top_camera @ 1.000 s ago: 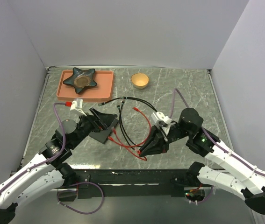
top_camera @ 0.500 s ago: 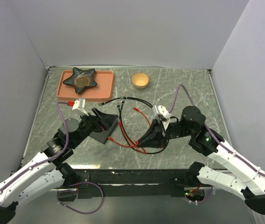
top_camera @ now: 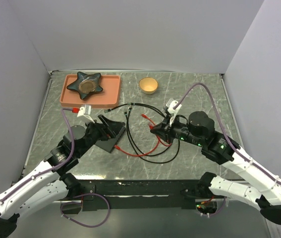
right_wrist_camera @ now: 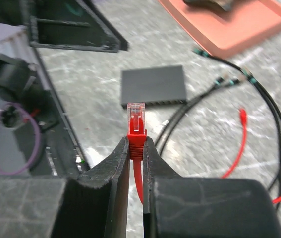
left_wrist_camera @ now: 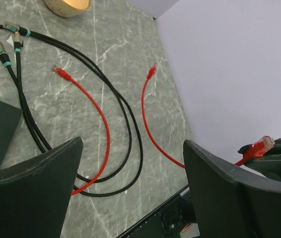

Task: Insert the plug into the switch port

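Two arms: both reach in over the grey marbled table (top_camera: 199, 94), left one at the left, right one near the middle.
Left gripper (top_camera: 106, 130): fingers (left_wrist_camera: 36, 183) spread wide with nothing between them; in the top view it sits over the far part of the switch, held well above it, not touching.
Right gripper (right_wrist_camera: 136, 145): fingers pressed together on the red boot of the plug, held off the table and aimed left toward the switch.
Plug (right_wrist_camera: 136, 117): clear-tipped, standing straight out beyond the right fingertips; it also shows at the right edge of the left wrist view (left_wrist_camera: 262, 146).
Red cable (top_camera: 147, 150): runs from the plug down to the table and loops between the two grippers.
Switch (right_wrist_camera: 153, 84): flat black box lying on the table at the left, well apart from the plug.
Switch port (right_wrist_camera: 155, 102): one of a faint row along the box edge that faces the plug; single ports are too small to tell apart, and the plug is in none of them.
Black cables (top_camera: 130, 130): several, curving across the table between switch and right gripper, crossing the red cable.
Tray (top_camera: 111, 95): pink, at the far left, carrying a dark star-shaped dish (top_camera: 84, 84).
Bowl (top_camera: 148, 85): small, tan, far middle, apart from the tray.
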